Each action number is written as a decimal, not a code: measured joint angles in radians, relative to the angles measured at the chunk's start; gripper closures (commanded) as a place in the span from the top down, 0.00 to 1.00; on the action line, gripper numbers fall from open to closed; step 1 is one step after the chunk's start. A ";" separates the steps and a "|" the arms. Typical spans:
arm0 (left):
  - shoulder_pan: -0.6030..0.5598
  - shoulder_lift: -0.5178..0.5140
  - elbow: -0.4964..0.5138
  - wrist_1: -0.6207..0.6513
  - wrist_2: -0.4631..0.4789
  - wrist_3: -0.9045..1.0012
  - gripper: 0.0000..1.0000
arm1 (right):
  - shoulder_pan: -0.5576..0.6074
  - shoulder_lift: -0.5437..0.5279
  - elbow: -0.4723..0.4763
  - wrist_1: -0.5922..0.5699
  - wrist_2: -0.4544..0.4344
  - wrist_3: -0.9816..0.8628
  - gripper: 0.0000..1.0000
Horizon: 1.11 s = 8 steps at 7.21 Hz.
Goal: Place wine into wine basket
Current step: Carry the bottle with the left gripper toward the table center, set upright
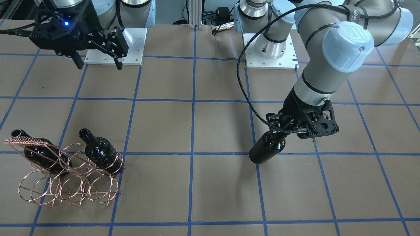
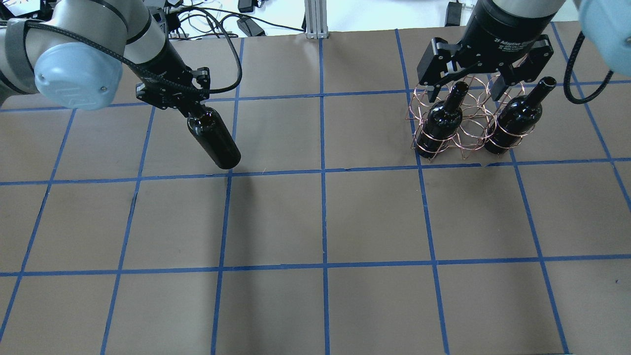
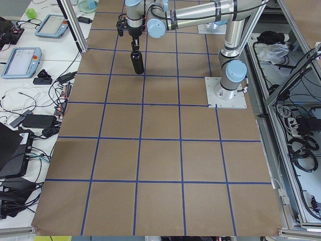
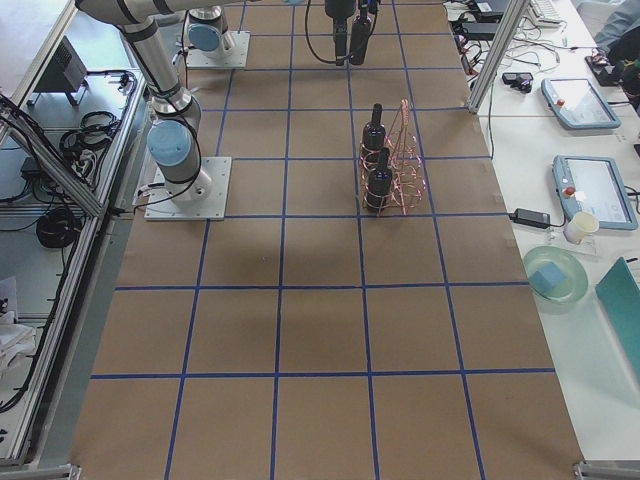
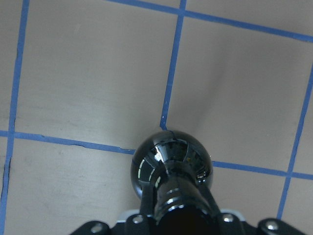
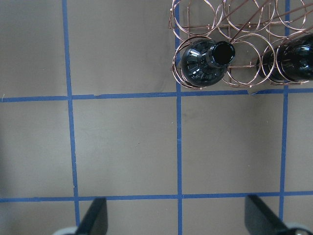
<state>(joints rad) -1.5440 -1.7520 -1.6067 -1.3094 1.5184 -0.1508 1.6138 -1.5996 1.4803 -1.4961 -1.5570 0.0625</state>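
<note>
My left gripper is shut on the neck of a glossy black wine bottle and holds it nearly upright above the table on the left side. The bottle also shows in the front view and, from above, in the left wrist view. The copper wire wine basket stands at the far right with two black bottles in its outer rings. Its middle ring holds nothing. My right gripper is open and empty, high above the basket.
The brown table top carries a grid of blue tape lines. The arm bases stand on white plates at the robot's edge. Tablets and cables lie on side benches beyond the table's ends.
</note>
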 measured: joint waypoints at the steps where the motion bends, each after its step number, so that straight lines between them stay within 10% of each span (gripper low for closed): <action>1: -0.011 0.006 -0.015 -0.007 0.004 -0.003 0.00 | 0.000 0.000 0.000 -0.001 0.000 0.000 1.00; 8: -0.039 0.007 -0.063 -0.021 0.002 -0.011 0.00 | 0.000 -0.001 0.002 0.000 0.000 0.000 1.00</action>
<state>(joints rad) -1.5828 -1.7449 -1.6696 -1.3305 1.5206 -0.1614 1.6137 -1.6006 1.4818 -1.4956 -1.5571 0.0629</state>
